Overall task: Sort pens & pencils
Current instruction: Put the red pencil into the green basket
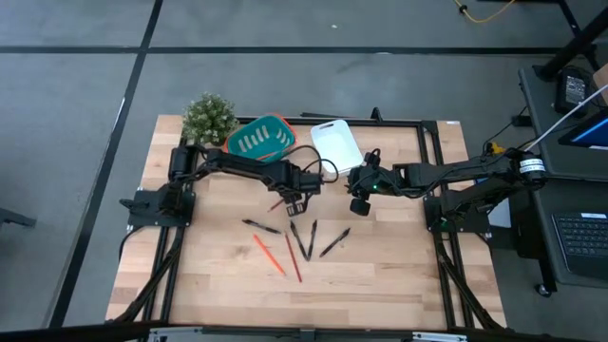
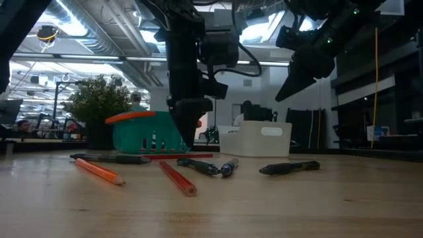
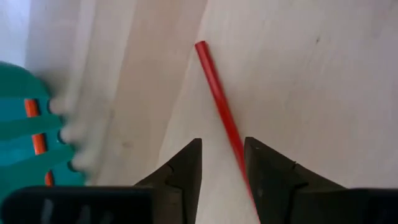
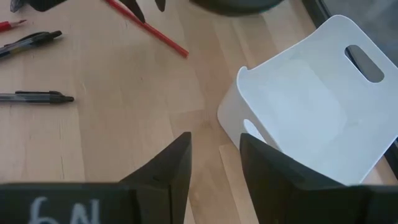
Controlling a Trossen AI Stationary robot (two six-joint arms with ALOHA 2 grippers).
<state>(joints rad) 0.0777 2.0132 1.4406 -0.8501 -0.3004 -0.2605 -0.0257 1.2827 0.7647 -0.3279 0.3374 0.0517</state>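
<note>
— Red and orange pencils first: where do we find them?

— We count one red pencil (image 3: pixel 217 99) flat on the wood beside the teal basket (image 1: pixel 261 139), between the spread fingers of the left gripper (image 1: pixel 296 203), which hangs over it and grips nothing. Two more pencils (image 1: pixel 280 256) lie loose nearer the front edge. Orange sticks show through the basket slots in the left wrist view, so we judge some pencils already sorted.

— And the pens?

— Four pens (image 1: pixel 306 237) lie scattered mid-table, apart from both containers. The white bin (image 4: pixel 311 106) looks empty as far as we can see into it.

— The right arm?

— The right gripper (image 1: pixel 359 204) hovers beside the white bin with fingers parted and nothing between them.

— Progress, then?

— Early, in our judgement. Three pencils and every visible pen remain out on the table.
</note>
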